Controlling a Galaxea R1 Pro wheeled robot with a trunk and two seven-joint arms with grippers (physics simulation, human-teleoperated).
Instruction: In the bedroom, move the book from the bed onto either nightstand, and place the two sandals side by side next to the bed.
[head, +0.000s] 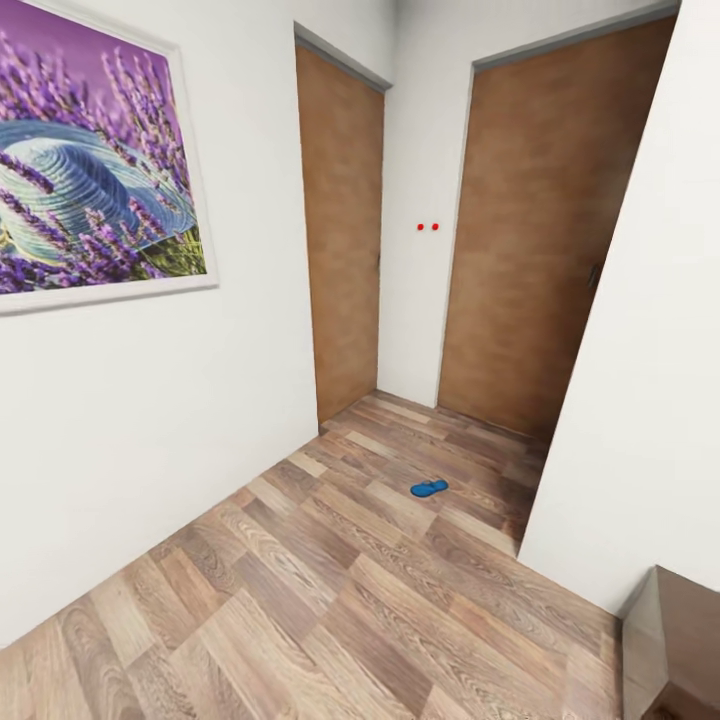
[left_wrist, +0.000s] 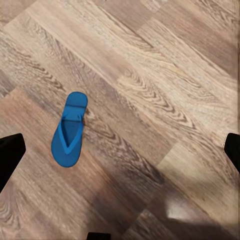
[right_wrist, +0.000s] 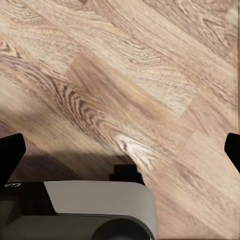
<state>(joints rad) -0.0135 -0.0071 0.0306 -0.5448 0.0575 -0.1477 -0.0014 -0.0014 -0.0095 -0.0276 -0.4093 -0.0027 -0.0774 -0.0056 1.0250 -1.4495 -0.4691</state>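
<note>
right under me i see the wood floor (head: 330, 600). my left gripper (left_wrist: 120, 150) hangs over it with its two dark fingers (left_wrist: 10, 155) wide apart, holding nothing. one blue sandal (left_wrist: 70, 131) lies flat on the floor between those fingers, nearer to one of them, strap side up, and nothing touches it. my right gripper (right_wrist: 120, 150) is also spread wide and holding nothing, over bare wood planks (right_wrist: 140, 75). a grey and black part of the robot (right_wrist: 95, 210) sits close to that camera.

from my head camera, a dark brown wooden piece (head: 690, 640) pokes in at the near right corner, and i can't tell what it is. a bit farther along the floor lies a blue sandal (head: 429, 488), out in the open, in front of the doors. on the left wall hangs a big picture of purple flowers and a hat (head: 90, 160). at the far end stand two brown doors (head: 345, 230), both closed, with two small red dots (head: 428, 227) on the white wall between them.
</note>
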